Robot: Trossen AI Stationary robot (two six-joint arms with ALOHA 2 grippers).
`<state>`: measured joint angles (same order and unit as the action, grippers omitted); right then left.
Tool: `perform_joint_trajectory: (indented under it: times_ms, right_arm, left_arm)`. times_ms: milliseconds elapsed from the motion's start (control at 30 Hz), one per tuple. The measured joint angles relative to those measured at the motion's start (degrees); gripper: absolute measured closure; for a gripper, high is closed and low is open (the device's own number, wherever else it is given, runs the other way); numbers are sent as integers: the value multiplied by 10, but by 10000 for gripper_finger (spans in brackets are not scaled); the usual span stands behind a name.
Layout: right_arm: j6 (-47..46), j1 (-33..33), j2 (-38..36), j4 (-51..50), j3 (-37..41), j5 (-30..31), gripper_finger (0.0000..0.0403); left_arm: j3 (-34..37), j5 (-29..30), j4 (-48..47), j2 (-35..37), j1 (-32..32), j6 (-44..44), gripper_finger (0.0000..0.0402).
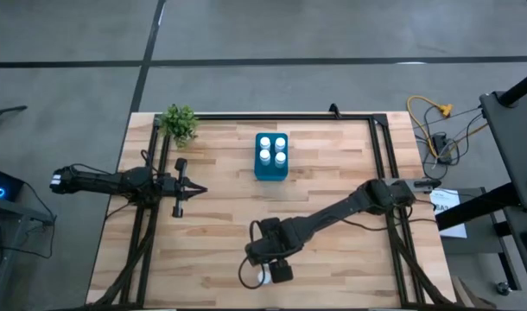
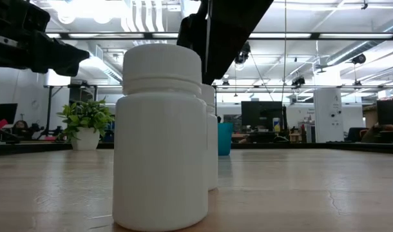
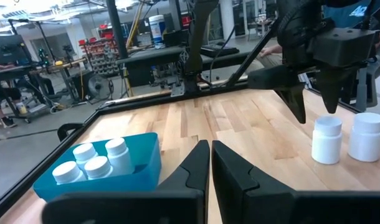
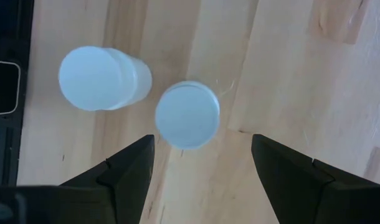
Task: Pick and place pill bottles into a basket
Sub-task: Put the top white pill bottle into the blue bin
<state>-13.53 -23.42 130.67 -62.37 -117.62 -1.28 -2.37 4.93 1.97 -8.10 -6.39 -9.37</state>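
The right jaws (image 4: 202,158) are spread wide, hanging straight over two bottles that stand upright and free on the worktop's (image 1: 333,250) near edge. One bottle (image 4: 187,115) sits between the fingertips below them; the other bottle (image 4: 96,78) stands just beside it. Farther back, the left jaws (image 3: 210,163) are clenched together with nothing between them, held above the worktop's left side. Beyond, mid-worktop toward the far edge, the basket (image 1: 271,168) holds four bottles (image 1: 273,150). A plant (image 1: 179,122) stands at the far left corner.
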Motion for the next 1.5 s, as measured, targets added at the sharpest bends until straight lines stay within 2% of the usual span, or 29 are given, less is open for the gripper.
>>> perform_joint_trajectory:
  times_ms: [767, 1500]
  right_arm:
    - [4, -5, 0, 36, 2, 0, 145]
    - [5, -5, 0, 84, 43, 0, 145]
  left_arm:
    - [0, 0, 0, -3, 0, 1, 401]
    - [0, 0, 0, -5, 0, 2, 401]
